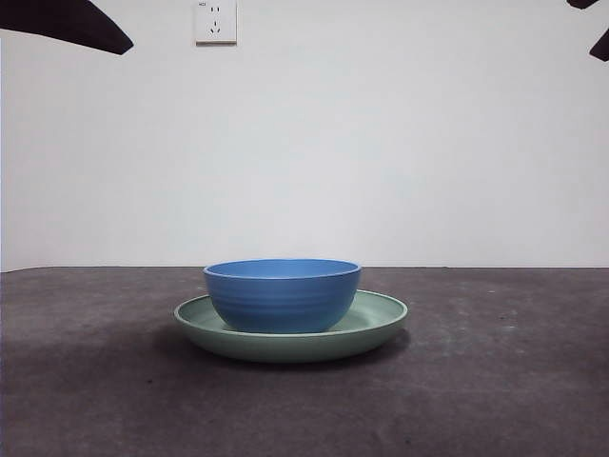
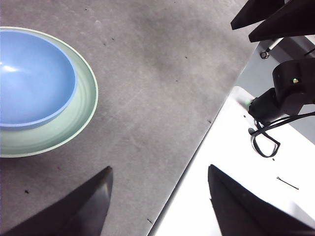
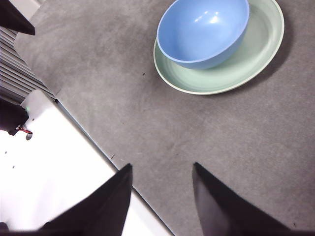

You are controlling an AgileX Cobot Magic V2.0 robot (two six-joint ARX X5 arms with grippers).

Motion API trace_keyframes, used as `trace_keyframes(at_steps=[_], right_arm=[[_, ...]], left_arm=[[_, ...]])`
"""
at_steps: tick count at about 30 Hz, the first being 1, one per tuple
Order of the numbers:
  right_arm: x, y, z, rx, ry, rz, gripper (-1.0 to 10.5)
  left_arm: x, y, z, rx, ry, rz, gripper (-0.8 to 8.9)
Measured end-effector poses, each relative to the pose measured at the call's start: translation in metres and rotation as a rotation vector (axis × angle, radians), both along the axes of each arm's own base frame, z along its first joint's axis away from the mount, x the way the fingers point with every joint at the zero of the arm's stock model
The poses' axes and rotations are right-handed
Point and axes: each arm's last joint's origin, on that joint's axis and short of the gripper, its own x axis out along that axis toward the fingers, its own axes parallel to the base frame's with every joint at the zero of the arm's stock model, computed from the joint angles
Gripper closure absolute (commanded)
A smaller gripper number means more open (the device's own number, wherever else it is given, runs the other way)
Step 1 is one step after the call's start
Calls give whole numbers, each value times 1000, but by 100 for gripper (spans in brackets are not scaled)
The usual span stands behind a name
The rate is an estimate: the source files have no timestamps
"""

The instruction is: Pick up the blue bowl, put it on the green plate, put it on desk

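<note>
Desk [image 1: 514,381], blue bowl [image 1: 283,295] on green plate [image 1: 381,319], tools raised

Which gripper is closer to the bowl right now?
Neither clearly. The left gripper and right gripper, both open, hang back over opposite desk edges, apart from the bowl on the plate.

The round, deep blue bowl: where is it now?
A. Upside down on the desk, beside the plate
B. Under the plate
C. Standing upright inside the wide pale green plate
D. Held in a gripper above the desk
C. The round, deep blue bowl stands upright on the wide, shallow pale green plate, which rests on the dark grey desk; both grippers wait apart from it, open.
</note>
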Motion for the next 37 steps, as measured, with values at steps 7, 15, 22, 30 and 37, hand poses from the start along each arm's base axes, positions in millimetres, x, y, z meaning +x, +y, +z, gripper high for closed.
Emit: trace_keyframes(at_steps=[7,15,22,30,37], right_arm=[[0,0,0,-1,-1,1,936],[0,0,0,1,-5,1,936],[0,0,0,1,-6,1,936],[0,0,0,1,-6,1,936],[0,0,0,1,-6,1,936]], left_arm=[[0,0,0,3,4,0,802],[-1,0,-1,7,11,0,803],[-1,0,-1,7,11,0,803],[-1,0,-1,7,11,0,803],[-6,11,7,-22,-68,23,803]])
